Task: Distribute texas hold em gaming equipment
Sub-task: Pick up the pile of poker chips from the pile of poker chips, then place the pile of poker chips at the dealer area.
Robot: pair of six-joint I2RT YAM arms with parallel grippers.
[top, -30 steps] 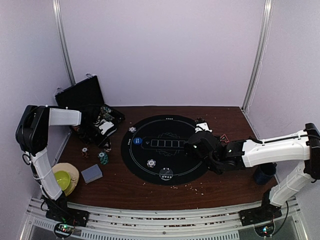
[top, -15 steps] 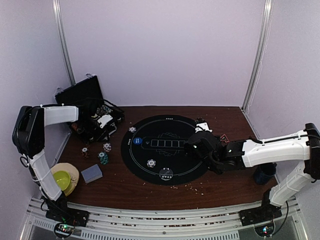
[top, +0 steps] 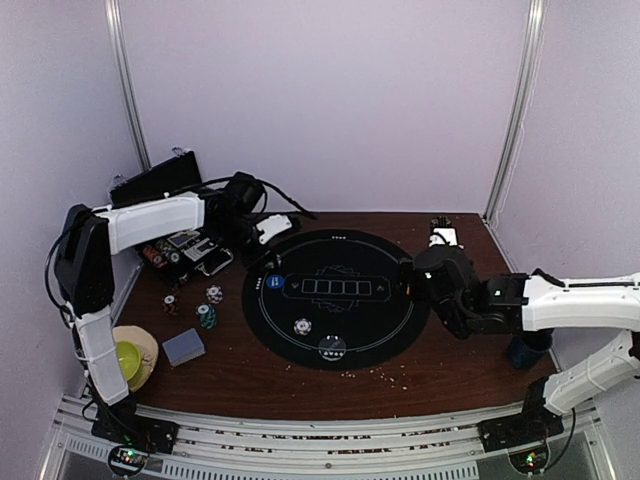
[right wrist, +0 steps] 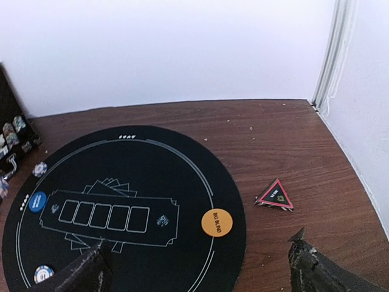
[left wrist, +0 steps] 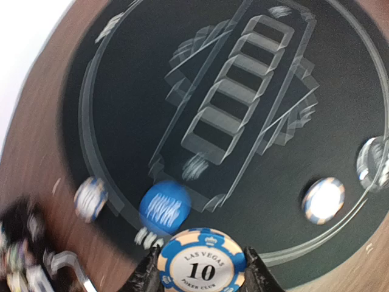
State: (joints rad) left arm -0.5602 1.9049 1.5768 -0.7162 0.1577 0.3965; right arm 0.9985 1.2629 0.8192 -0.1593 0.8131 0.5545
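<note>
One blue-white chip point(left wrist: 202, 260) is pinched in the left tool point(left wrist: 202, 263) above the mat point(right wrist: 182, 176). The right tool point(right wrist: 199, 240) is spread. Counted on the mat: two chips point(right wrist: 43, 274), one blue disc point(left wrist: 164, 205), one orange disc point(right wrist: 217, 222), one whitish disc point(top: 332, 346).

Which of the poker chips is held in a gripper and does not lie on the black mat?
The blue-and-cream chip marked 10, pinched between the left gripper's fingers; the chips on the mat lie flat.

Table point(right wrist: 285, 140) dark wood, grainy; mat point(right wrist: 152, 176) matt black; chip point(left wrist: 202, 264) glossy plastic; orange disc point(right wrist: 217, 222) at mat's three o'clock smooth.
</note>
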